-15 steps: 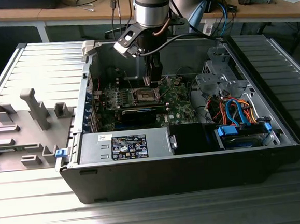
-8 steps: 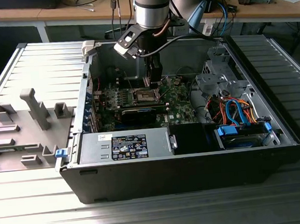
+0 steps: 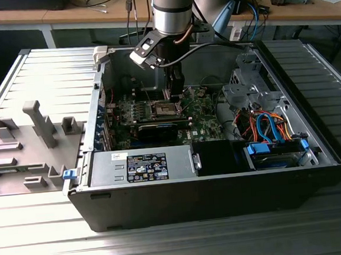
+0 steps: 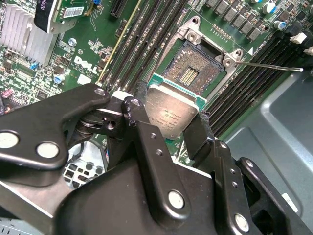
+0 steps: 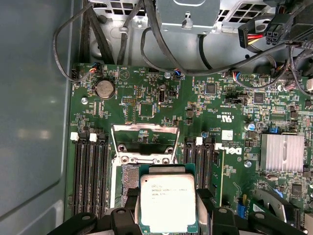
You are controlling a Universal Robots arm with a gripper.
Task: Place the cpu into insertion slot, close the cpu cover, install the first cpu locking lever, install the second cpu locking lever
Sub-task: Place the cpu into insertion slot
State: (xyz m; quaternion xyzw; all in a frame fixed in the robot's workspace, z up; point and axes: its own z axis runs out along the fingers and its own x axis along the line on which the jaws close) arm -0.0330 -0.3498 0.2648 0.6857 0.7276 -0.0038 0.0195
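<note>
My gripper (image 4: 171,122) is shut on the cpu (image 4: 171,113), a flat square chip with a silvery top, clamped by two opposite edges between black fingers (image 4: 138,113). In both wrist views the cpu (image 5: 168,203) hangs just above the green motherboard and overlaps one edge of the insertion slot (image 4: 193,73), whose dark pin field is bare. The cpu cover (image 5: 144,142), a thin silver frame, stands open at the slot's far side. A thin lever rod (image 4: 274,66) sticks out beside the slot. In the exterior view the gripper (image 3: 177,97) is inside the open computer case, over the insertion slot (image 3: 164,109).
Black memory slots (image 5: 93,171) flank the socket on both sides. A finned heatsink (image 5: 282,152) and loose cables (image 5: 161,54) lie nearby. The case holds a power supply (image 3: 141,165) and a drive cage with coloured wires (image 3: 265,126). A grey fixture tray (image 3: 24,151) sits at the exterior view's left.
</note>
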